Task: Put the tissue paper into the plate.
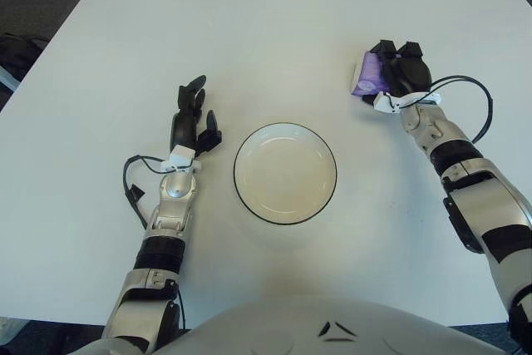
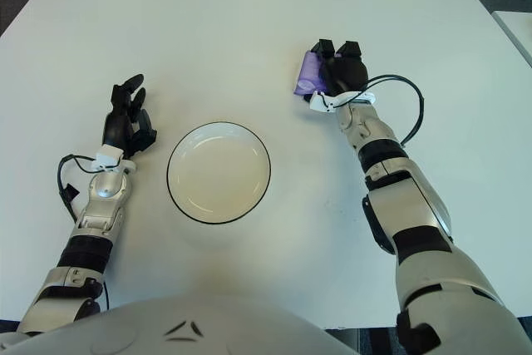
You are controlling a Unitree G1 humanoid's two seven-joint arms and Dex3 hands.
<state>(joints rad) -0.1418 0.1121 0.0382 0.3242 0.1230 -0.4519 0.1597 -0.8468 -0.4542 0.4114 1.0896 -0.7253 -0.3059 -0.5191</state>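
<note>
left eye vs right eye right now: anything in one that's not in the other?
Only the left eye view: a dark object beside the table's left edge, cut off by the frame.
Only the right eye view: a pale surface past the table's right edge.
Both: the white table, the black-rimmed plate with nothing in it at centre, the right robot hand over the purple tissue pack at the plate's upper right, whether it grips it is unclear, and the left robot hand left of the plate holding nothing.
</note>
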